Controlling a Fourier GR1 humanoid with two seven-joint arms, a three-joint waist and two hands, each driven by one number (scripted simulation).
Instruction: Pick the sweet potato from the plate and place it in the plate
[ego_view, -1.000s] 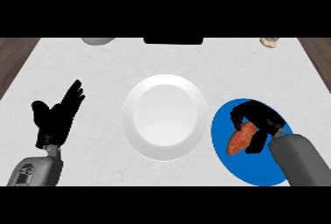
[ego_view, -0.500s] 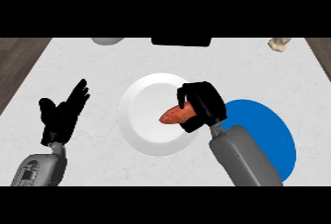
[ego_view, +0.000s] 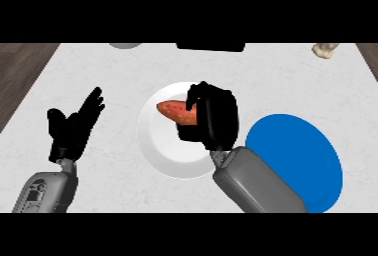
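Observation:
An orange-red sweet potato (ego_view: 176, 112) lies over the upper part of the white plate (ego_view: 164, 152) in the middle of the counter. My right hand (ego_view: 211, 117) is over that plate, fingers curled round the potato's right end. The blue plate (ego_view: 295, 152) to the right holds nothing, and my right forearm covers its left edge. At the left my left hand (ego_view: 72, 129) rests open, fingers up, off both plates.
A beige object (ego_view: 324, 49) lies at the counter's back right. A grey round thing (ego_view: 125, 45) and a black item (ego_view: 210, 46) sit along the back edge. Dark wood floor (ego_view: 22, 75) shows past the counter's left edge.
My right hand carried the sweet potato leftward from the blue plate to above the white plate. The left hand stayed where it was.

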